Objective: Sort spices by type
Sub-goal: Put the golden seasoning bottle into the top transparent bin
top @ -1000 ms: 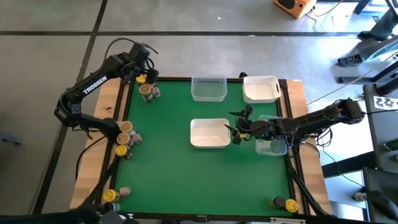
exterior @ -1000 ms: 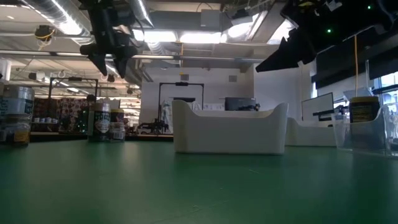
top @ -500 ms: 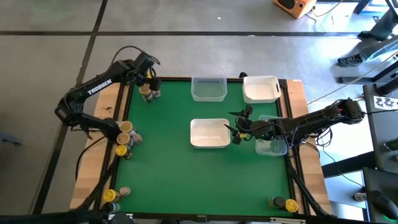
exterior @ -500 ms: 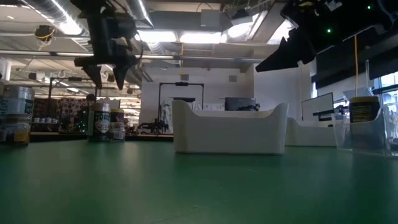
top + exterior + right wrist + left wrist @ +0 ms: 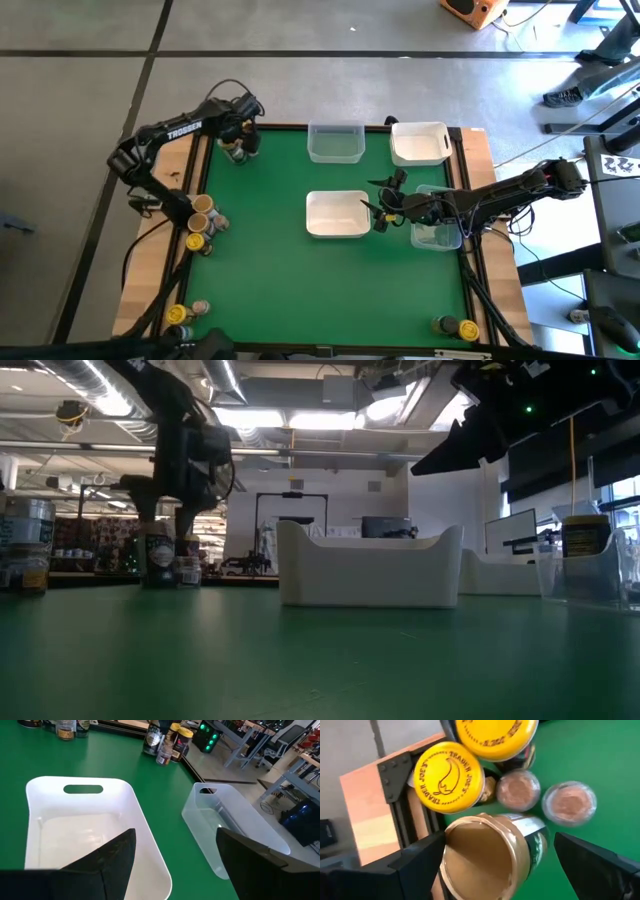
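**Left gripper down over the corner jars**

The left gripper [image 5: 495,865] has its fingers spread wide, one on each side of a tan-lid jar [image 5: 480,857]. It looks like they are not touching it, but that is hard to tell. Two yellow-lid jars [image 5: 449,777] and two small jars [image 5: 569,802] stand just beside it. This bunch sits at the table's eleven o'clock corner.

The right gripper [image 5: 172,855] is spread open too, hanging over the edge of the white tray [image 5: 150,850] in the middle. A clear tray [image 5: 235,827] sits near it.

More jars [image 5: 200,222] wait at nine o'clock.
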